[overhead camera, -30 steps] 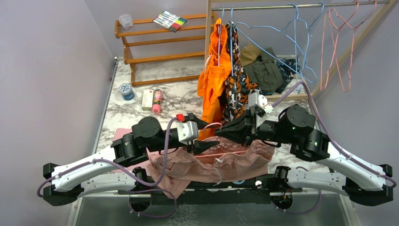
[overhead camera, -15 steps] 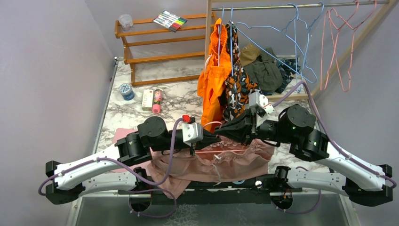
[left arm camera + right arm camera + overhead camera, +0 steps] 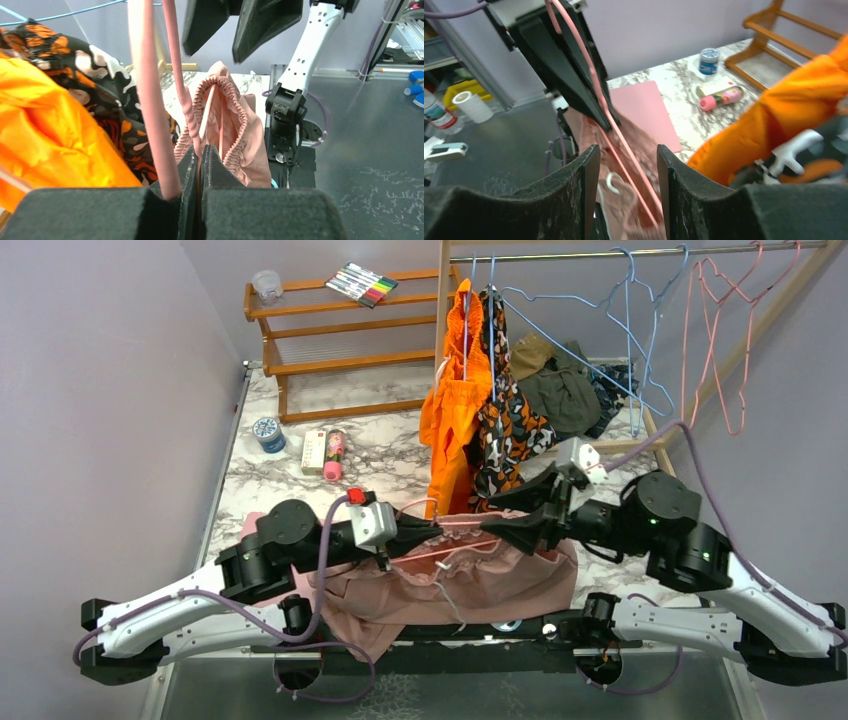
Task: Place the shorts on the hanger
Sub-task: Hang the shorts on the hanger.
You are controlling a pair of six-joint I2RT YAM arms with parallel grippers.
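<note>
My left tool (image 3: 199,156) is clamped on the hanger (image 3: 151,100), the shorts (image 3: 470,585) draped over it at the near worktop (image 3: 380,452) edge, so my half-parted right tool (image 3: 628,155) should straddle the wire and spread them evenly

Left pincer (image 3: 428,534) clamped shut, pointing inward; right pincer (image 3: 496,520) facing it, jaws parted.

Dusty-pink shorts (image 3: 480,585) with white drawstring (image 3: 445,572); pink hanger (image 3: 450,551); plain orange garment (image 3: 450,420); orange-black-grey camouflage garment (image 3: 510,430); light-blue hangers (image 3: 640,330); grey-veined white marbled table (image 3: 290,475).
</note>
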